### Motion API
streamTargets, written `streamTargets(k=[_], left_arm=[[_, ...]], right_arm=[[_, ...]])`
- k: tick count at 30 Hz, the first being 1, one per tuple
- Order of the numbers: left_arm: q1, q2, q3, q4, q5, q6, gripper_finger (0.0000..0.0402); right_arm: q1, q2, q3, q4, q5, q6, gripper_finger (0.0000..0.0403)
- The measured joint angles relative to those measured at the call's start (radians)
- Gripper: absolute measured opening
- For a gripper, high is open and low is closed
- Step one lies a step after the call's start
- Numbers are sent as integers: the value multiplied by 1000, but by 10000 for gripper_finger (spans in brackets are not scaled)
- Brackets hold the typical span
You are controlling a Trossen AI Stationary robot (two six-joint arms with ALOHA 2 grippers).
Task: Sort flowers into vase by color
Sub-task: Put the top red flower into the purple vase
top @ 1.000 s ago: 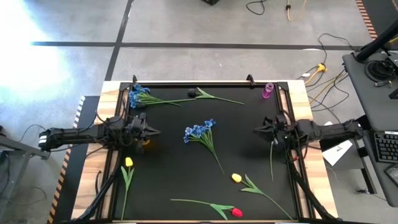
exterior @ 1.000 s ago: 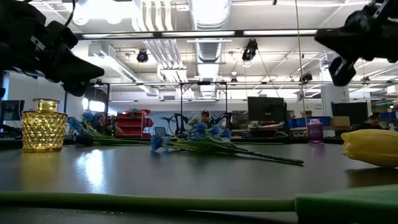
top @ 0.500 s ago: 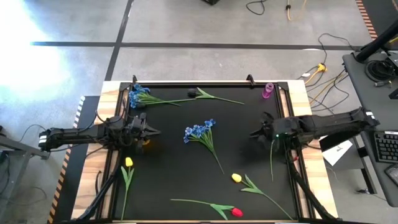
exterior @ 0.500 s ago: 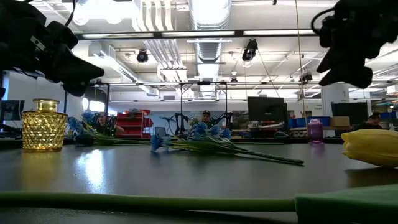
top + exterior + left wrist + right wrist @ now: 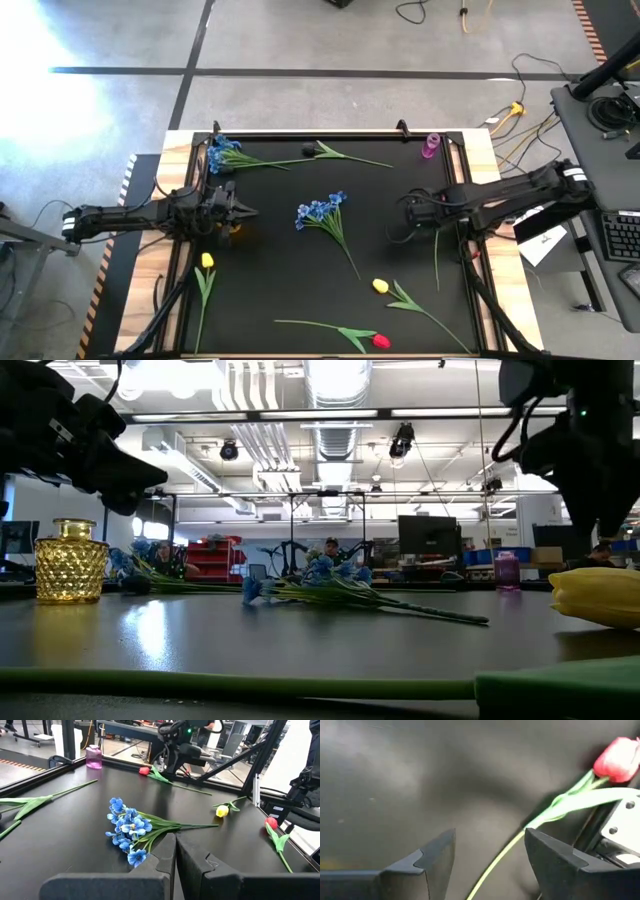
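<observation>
My right gripper (image 5: 401, 222) hangs open over the black mat, pointing down. In its wrist view (image 5: 490, 851) a thin green stem (image 5: 500, 865) runs between the fingers on the mat below, ending in a red tulip bud (image 5: 619, 760); nothing is touched. A blue bunch (image 5: 320, 210) lies at mid-table and another (image 5: 222, 152) at the far left. Yellow tulips (image 5: 207, 261) (image 5: 381, 286) and a second red tulip (image 5: 380, 341) lie nearer the front edge. My left gripper (image 5: 250, 211) waits shut at the left, above a yellow glass vase (image 5: 72, 565).
A small pink vase (image 5: 432, 146) stands at the far right corner. A green-leaved stem (image 5: 345, 154) lies along the far edge. A raised frame (image 5: 465, 200) borders the mat. Bare mat lies between the blue bunch and my right gripper.
My right gripper has swung from level to pointing down, come lower and moved toward the table's middle. Its fingers have parted. The flowers lie where they were.
</observation>
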Motion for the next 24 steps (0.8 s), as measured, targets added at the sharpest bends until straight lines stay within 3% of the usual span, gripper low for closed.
streamTargets(k=[5, 14, 19, 24], left_arm=[[0, 0, 0, 0, 0, 0, 0], [0, 0, 0, 0, 0, 3, 0], [2, 0, 0, 42, -64, 237, 0], [2, 0, 0, 90, -88, 259, 0]], right_arm=[[-61, 4, -42, 2, 45, 46, 223], [-291, -11, -67, -3, 73, 32, 219], [-410, 0, -62, -28, 61, 53, 219], [-541, 9, -59, -36, -7, 37, 219]])
